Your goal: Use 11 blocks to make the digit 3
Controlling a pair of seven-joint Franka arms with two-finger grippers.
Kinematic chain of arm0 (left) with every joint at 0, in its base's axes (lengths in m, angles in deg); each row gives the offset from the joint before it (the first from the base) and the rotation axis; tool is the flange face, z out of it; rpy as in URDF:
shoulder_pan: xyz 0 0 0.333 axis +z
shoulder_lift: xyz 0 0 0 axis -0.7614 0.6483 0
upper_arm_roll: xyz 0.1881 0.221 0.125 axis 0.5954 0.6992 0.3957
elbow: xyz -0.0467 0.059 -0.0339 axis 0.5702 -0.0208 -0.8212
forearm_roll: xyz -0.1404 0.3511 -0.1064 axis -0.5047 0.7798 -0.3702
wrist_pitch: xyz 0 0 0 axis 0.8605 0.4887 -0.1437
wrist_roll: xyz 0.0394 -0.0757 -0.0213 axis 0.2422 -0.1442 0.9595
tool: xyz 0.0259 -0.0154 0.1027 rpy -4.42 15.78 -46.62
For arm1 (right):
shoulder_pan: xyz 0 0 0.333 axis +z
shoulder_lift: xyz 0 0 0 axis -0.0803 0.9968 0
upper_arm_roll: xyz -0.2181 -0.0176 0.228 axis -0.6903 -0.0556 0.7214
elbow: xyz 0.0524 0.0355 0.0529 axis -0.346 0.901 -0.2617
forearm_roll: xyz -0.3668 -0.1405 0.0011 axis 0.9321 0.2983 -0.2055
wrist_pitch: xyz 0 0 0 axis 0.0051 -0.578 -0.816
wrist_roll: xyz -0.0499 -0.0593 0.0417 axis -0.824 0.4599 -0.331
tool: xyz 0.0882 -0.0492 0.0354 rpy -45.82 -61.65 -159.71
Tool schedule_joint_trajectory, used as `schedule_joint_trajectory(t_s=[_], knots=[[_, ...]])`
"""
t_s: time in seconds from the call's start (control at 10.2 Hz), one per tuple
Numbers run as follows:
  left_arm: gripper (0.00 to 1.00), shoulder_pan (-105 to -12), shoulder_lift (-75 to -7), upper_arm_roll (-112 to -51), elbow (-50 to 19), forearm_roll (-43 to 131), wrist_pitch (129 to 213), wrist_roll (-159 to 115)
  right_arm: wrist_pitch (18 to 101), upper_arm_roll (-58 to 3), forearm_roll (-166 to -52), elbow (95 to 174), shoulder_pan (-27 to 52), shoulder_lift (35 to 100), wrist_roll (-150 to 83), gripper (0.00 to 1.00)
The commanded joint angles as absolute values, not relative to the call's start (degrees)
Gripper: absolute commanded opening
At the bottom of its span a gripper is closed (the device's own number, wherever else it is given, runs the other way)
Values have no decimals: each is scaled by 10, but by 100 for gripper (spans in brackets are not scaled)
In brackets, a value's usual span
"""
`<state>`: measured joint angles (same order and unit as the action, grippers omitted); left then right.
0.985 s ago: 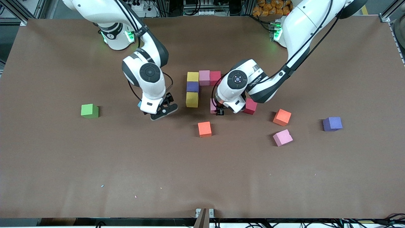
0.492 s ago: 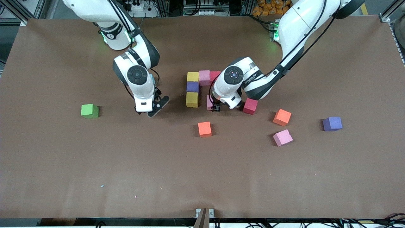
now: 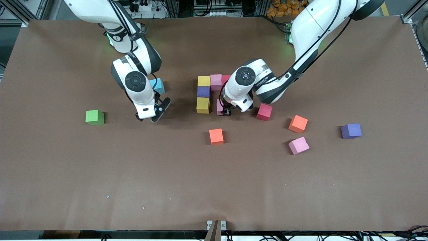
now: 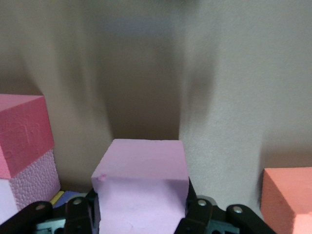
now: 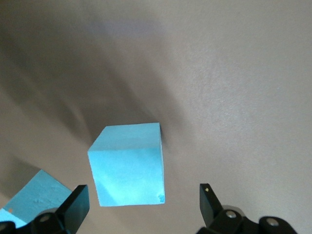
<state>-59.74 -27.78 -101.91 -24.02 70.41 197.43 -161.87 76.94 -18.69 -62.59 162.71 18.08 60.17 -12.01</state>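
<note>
while the left pincer (image 3: pixel 226 112) clamps a matte foam pink cube (image 4: pixel 141 185) beside the yellow cube (image 3: pixel 203 105) mid-worktop, the right pincer (image 5: pixel 141 207) gapes empty over a grainy blue cube (image 5: pixel 127 164).

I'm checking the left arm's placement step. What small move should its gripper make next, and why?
Probably slide the pink block held by the left gripper sideways until it touches the yellow block, then let go: a thin gap seems to remain between them.
</note>
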Motion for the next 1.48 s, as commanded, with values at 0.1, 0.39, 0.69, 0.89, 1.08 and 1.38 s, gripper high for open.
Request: schedule_joint_trajectory(t_s=[0.1, 0.39, 0.69, 0.89, 1.08, 1.38], knots=[[0, -628, -278, -1000, -241, 732, 1986, -1642, 811, -182, -635, 1651, 174, 617, -92, 100], [0, -634, -273, -994, -237, 734, 1989, -1642, 819, -183, -704, 1648, 174, 633, -30, 100], [0, -649, -271, -977, -230, 735, 1996, -1653, 831, -184, -709, 1643, 178, 642, -25, 78], [0, -651, -267, -977, -223, 736, 1996, -1654, 824, -184, -709, 1635, 180, 643, -27, 11], [0, -652, -262, -977, -214, 737, 1996, -1652, 811, -183, -709, 1630, 178, 635, -51, 0], [0, -665, -255, -971, -199, 736, 1995, -1652, 753, -181, -710, 1583, 186, 630, -172, 0]])
